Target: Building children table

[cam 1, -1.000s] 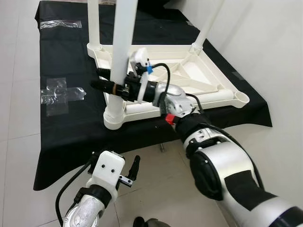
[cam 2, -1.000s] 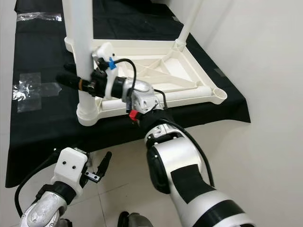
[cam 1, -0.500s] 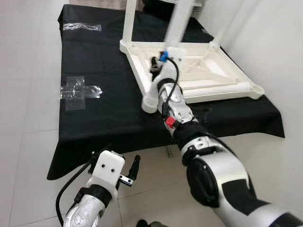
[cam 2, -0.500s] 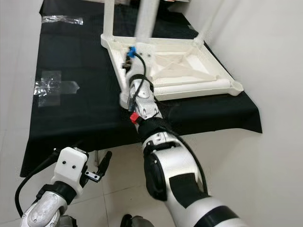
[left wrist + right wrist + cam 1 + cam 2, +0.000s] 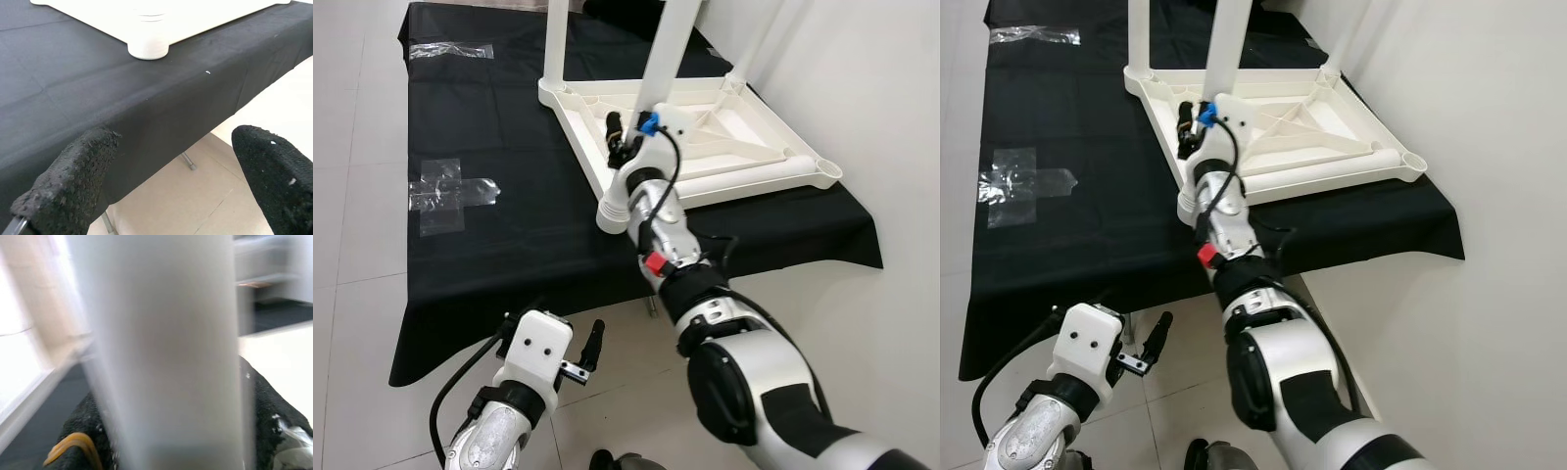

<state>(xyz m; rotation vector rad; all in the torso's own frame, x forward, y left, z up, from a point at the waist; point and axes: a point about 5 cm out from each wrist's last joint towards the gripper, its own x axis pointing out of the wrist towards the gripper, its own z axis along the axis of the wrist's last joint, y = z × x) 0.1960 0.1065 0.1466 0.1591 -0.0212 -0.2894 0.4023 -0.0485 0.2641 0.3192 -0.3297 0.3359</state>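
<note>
Right end effector (image 5: 619,137) open around a white table leg (image 5: 668,49), above the upturned tabletop (image 5: 705,147) on the black-draped desk (image 5: 489,245). Left end effector (image 5: 161,166) hangs released. Seating this leg seems underway; next, press it home.

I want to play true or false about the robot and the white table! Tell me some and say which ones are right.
1. The white table lies upside down on the black cloth. True.
2. The right claw is open around a white table leg. True.
3. The left claw holds a table leg. False: it hangs open and holds nothing, below the cloth's edge.
4. The clear tape is stuck on the white table. False: it is on the black cloth, apart from the table.
</note>
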